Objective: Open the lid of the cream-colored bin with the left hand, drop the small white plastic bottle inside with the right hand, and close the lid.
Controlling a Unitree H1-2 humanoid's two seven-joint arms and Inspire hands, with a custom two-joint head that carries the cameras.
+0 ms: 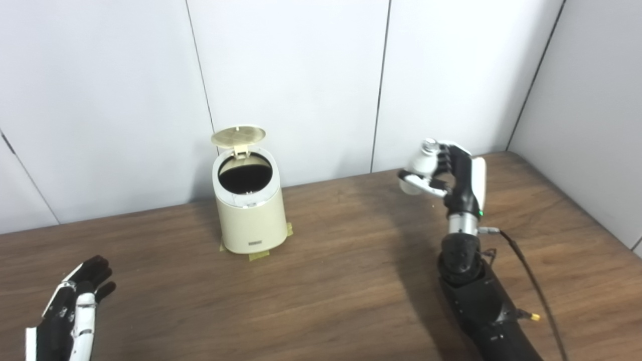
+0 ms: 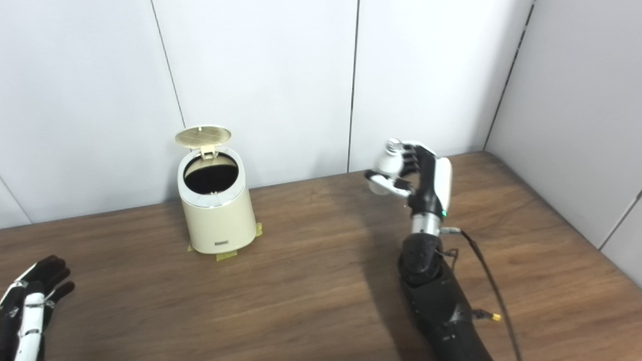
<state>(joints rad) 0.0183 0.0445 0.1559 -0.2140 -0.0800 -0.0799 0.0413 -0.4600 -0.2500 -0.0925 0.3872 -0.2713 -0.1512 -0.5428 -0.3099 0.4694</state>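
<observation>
Bottle [image 1: 417, 165] first: in the left eye view the small white plastic bottle sits well above the worktop [image 1: 351, 281], wrapped in the closed fingers of the right hand [image 1: 444, 173], its cap pointing up and slightly right. The cream-colored bin [image 1: 249, 203] stands well apart to the left, near the far wall, with its lid [image 1: 238, 135] already tipped up and back, the dark mouth exposed. The left hand [image 1: 70, 311] hovers at the near left corner, fingers spread and holding nothing.

By my reading, the opening step is done and the carry is in hand. The next move calls for bringing the bottle leftward until it hangs over the bin's mouth, clear of the raised lid, then loosening the fingers.

In the right eye view, the same layout appears shifted left. The left hand [image 2: 30, 301] is cut off more by the frame edge. The yellow tape tabs [image 2: 226, 255] at the bin's foot show in both; they possibly fix it to the worktop.
</observation>
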